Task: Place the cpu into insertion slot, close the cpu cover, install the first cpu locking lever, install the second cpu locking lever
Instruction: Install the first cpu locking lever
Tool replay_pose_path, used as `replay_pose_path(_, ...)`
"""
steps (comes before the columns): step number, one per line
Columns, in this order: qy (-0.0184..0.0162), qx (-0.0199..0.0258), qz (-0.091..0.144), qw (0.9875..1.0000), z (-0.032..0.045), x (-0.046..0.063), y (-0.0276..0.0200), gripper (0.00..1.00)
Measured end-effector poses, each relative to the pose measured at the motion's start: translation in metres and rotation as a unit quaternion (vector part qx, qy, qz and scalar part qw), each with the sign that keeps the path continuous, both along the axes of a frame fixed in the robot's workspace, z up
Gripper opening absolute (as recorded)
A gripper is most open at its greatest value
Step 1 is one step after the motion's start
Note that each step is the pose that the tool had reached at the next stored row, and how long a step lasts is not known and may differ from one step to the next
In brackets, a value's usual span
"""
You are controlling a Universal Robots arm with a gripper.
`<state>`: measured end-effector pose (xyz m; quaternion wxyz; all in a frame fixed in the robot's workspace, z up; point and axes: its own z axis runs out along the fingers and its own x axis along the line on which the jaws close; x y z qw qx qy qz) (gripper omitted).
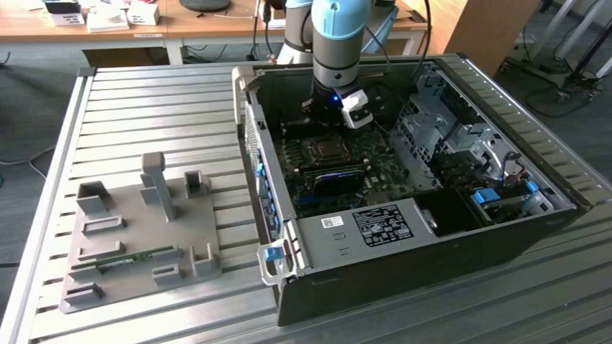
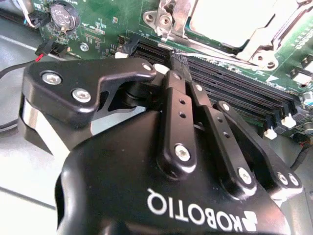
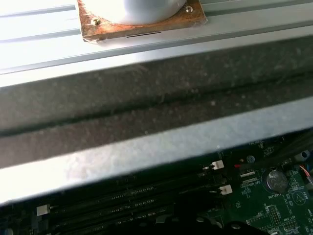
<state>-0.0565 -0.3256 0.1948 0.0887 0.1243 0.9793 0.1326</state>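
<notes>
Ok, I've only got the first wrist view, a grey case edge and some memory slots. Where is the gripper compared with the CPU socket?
Observer: In the exterior view the gripper hangs inside the open computer case, over the board and close beside the insertion slot.
Operator: Is the chip in it?
Observer: In the second wrist view the silver-grey cpu lies inside the slot's metal frame.
Operator: Is the gripper holding anything?
Observer: No. In the second wrist view its fingers are pressed together with nothing between them, tips over the long black memory slots.
</notes>
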Motion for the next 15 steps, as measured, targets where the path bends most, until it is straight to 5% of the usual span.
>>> replay_pose_path(15,-0.0050,-0.0003,0.000,1.0000,-0.0002,-0.0041,-0.0025,0.11)
